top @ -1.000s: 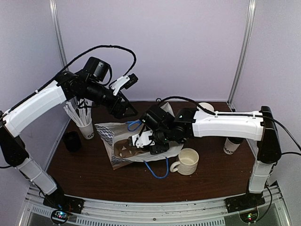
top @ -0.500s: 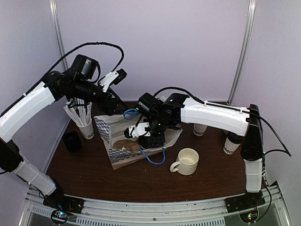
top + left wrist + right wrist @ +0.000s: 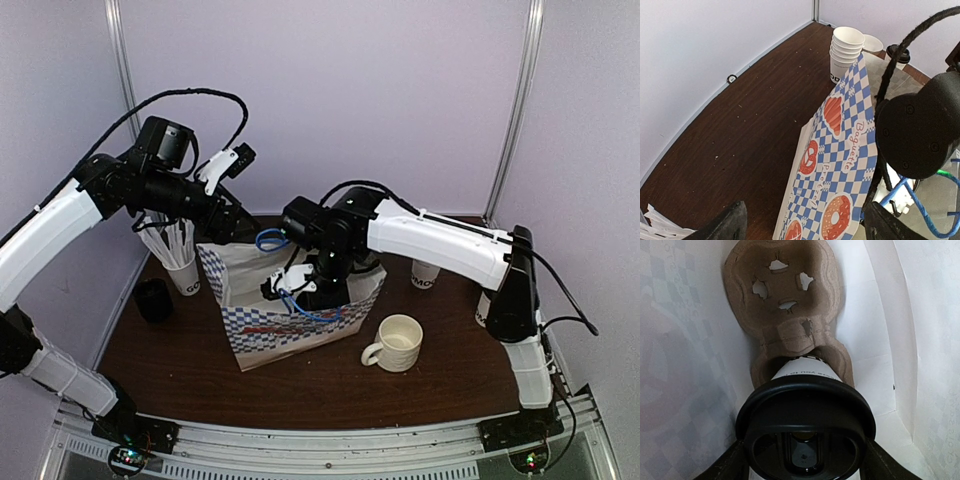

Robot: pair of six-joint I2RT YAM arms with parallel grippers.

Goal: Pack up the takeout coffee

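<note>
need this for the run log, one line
phase: loading bag | right gripper: shut on lidded cup at carrier slot inside | left gripper: open at bag rim | other cup: on table

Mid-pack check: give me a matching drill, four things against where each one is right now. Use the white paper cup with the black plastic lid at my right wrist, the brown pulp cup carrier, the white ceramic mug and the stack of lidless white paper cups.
Things
1. white paper cup with black plastic lid
2. brown moulded-pulp cup carrier
3. white ceramic handled mug
4. stack of lidless white paper cups

Places
A. on the brown table, right of the blue-checked paper bag
B. near the back wall, beyond the bag
C. between the fingers of the right gripper
D. on the bag's floor, far pocket empty

Pairs: 1-C, 2-D, 3-A, 4-B
</note>
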